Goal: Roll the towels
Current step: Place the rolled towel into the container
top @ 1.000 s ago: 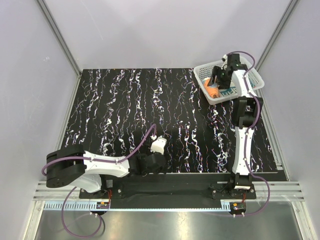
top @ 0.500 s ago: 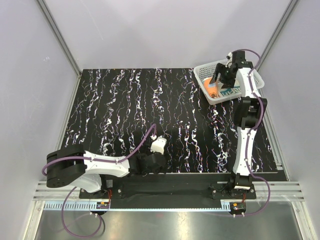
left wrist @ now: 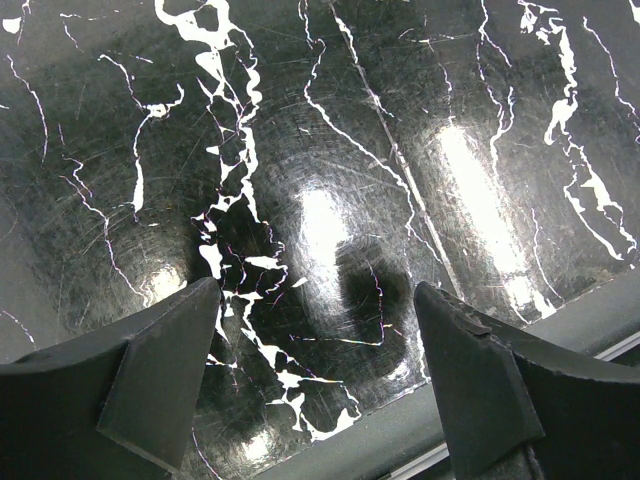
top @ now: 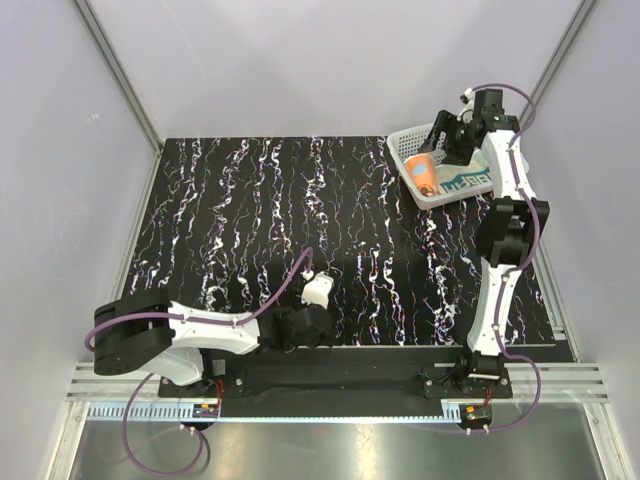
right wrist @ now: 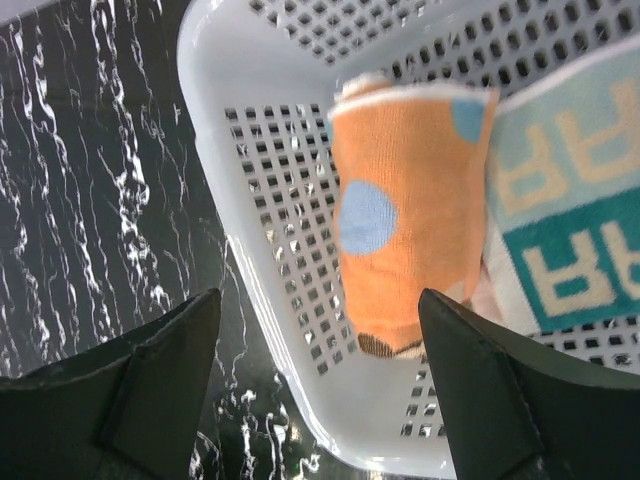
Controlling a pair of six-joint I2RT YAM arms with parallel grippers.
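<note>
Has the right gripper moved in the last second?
Yes. The right gripper has risen higher above the basket, uncovering the orange towel.

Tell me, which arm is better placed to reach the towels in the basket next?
Probably right. The right gripper hangs open over the basket holding the orange towel and cream towel. The left gripper is open over bare table, far away.

Left arm [top: 205,333]: white shell links, bulky black joint housings, small white block at wrist [top: 318,291]. Right arm [top: 488,305]: same white links, same black joints. Purple cable [top: 542,215] loops along each arm and trails from base. Jaws: matte black, wedge-shaped, flat inner faces, both pairs alike.
</note>
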